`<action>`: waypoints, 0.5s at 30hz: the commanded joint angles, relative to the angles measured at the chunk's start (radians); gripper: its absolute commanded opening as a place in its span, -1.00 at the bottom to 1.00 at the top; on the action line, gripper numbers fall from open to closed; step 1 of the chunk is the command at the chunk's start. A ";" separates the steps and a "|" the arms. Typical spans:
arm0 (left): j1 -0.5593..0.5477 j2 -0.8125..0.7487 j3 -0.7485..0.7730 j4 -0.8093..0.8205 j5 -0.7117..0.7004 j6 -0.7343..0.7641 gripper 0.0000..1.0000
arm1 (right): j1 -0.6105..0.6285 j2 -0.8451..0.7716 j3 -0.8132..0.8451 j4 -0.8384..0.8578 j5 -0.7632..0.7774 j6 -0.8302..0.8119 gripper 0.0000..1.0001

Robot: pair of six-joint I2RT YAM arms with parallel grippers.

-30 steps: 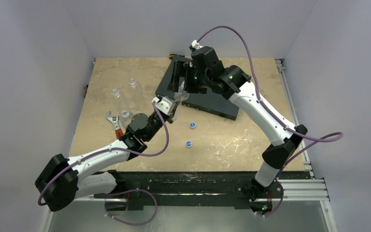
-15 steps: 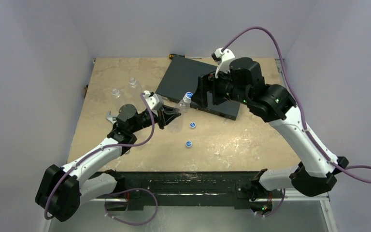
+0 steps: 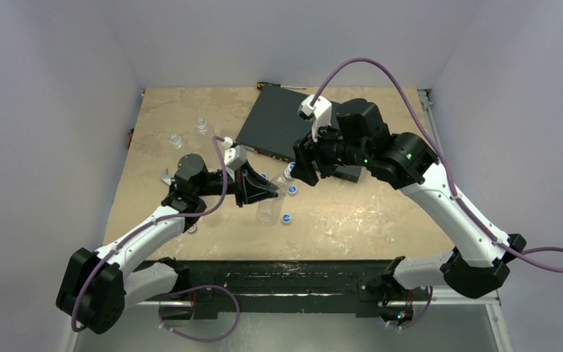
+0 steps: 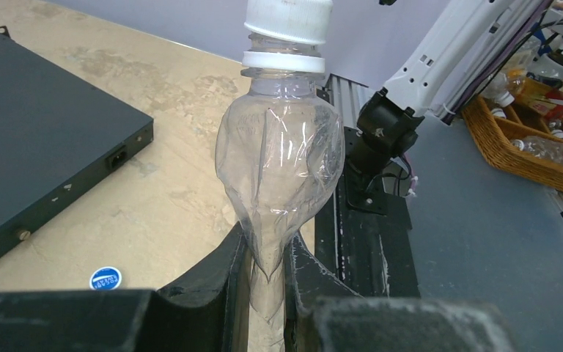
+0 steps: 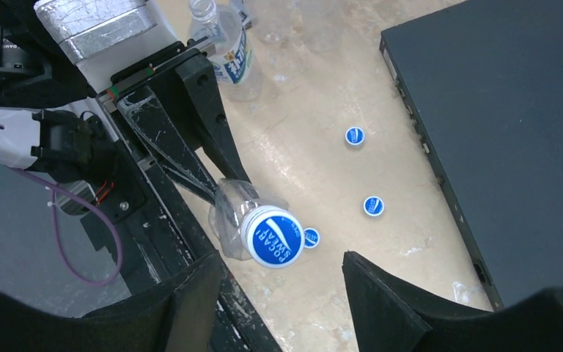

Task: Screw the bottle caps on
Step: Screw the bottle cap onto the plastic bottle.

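Since the frame half a second earlier, both arms have shifted toward 6 o'clock over the table (image 3: 352, 213). The left gripper (image 3: 267, 192) and its bottle (image 4: 282, 154) now sit closer to the near edge. The right gripper (image 3: 299, 170) has come down with them, off the black box (image 3: 271, 121).

Left gripper: the fingers are clamped hard on the upper body of the clear bottle, and the plastic wall is pinched flat between them. The bottle is held tilted near the table's centre, with its neck pointing toward 1 o'clock.

Cap (image 5: 272, 236): it has a blue top and a white skirt. It sits on the bottle's neck above the white collar ring, slightly askew in the left wrist view. How far it is screwed down cannot be told.

Right gripper: the fingers are partly open and hold nothing. In the right wrist view the capped neck shows in the gap between them and touches neither finger.

Three loose caps (image 3: 292, 190) lie blue side up around the held bottle. One is at its 11 o'clock just beside the left fingers, one at its 3 o'clock, and one at its 5 o'clock toward the near edge.

Two more clear bottles (image 3: 204, 126) stand at the table's 10 o'clock, well apart from both grippers.
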 commanded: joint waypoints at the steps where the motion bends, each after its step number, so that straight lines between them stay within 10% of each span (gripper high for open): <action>1: 0.007 -0.006 0.024 0.059 0.070 -0.039 -1.00 | 0.010 0.001 0.011 0.009 -0.037 -0.037 0.29; 15: 0.007 -0.021 0.010 0.041 0.067 -0.030 -1.00 | 0.042 0.056 0.040 -0.002 -0.020 -0.024 -0.06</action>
